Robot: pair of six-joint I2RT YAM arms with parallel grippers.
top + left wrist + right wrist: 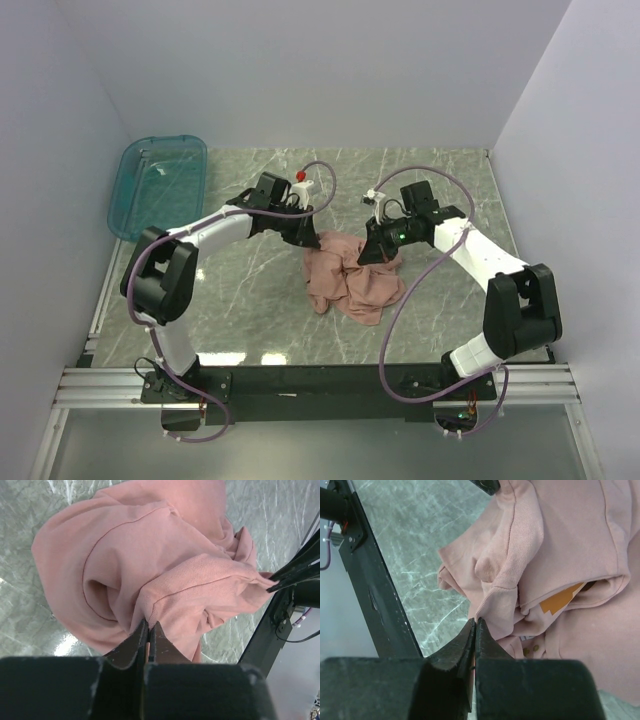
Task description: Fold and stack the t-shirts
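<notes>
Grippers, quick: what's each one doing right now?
Left gripper: shut, pinching a fold of the pink t-shirt.
Right gripper: shut, pinching a hem edge of the same shirt.

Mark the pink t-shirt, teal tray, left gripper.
Crumpled dusty-pink cotton t-shirt [355,283], top view, heap's middle.
Teal translucent plastic tray [165,200], top view, bare floor.
Left gripper [148,626], left wrist view, closed fingertips.
</notes>
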